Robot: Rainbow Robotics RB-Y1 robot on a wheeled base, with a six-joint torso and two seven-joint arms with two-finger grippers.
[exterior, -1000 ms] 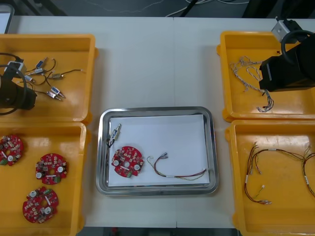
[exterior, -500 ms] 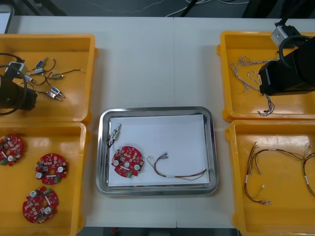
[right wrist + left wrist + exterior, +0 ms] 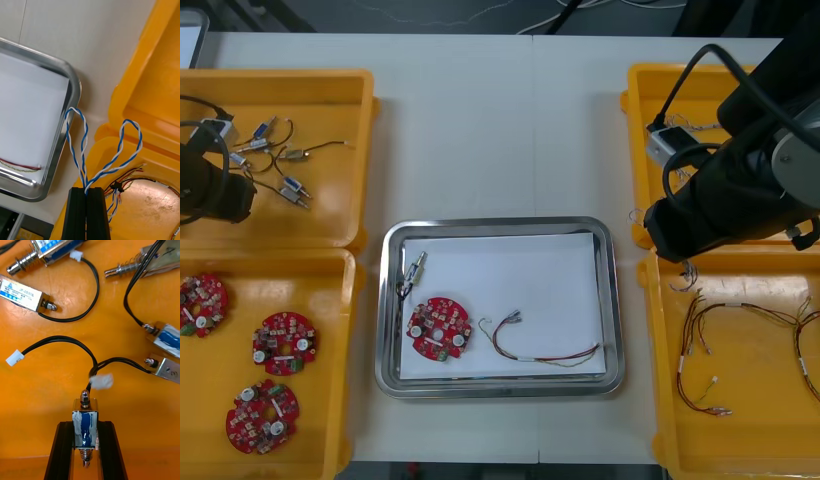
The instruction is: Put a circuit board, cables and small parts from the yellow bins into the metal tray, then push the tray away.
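At the near left, the near left bin (image 3: 330,300) holds three circuit boards (image 3: 284,343), round and red. At the near right, the near right bin (image 3: 770,420) holds red and yellow cables (image 3: 700,350).

Between the two, on the light worktop (image 3: 500,130), sits the metal tray (image 3: 388,300), white inside. In it lie the tray's circuit board (image 3: 440,328), the tray's small metal part (image 3: 415,270) just beyond the board, and the tray's red and yellow cable (image 3: 545,352) to the board's right.

The right arm (image 3: 730,190) hangs over the wall where the two right-hand bins meet, just right of the tray's far right corner. The right hand (image 3: 86,189) is clamped on a twisted blue and white cable (image 3: 131,146). The cable's two loops stick out past the fingertips, above the bin wall and the strip of worktop beside the tray. Beyond lies the far right bin (image 3: 660,72).

At the far left, the far left bin (image 3: 330,110) holds loose small metal parts (image 3: 290,188) with black leads. The left arm (image 3: 210,190) is at its left side. The left hand (image 3: 85,424) grips a blue-wrapped small metal part (image 3: 85,414) between its fingers.
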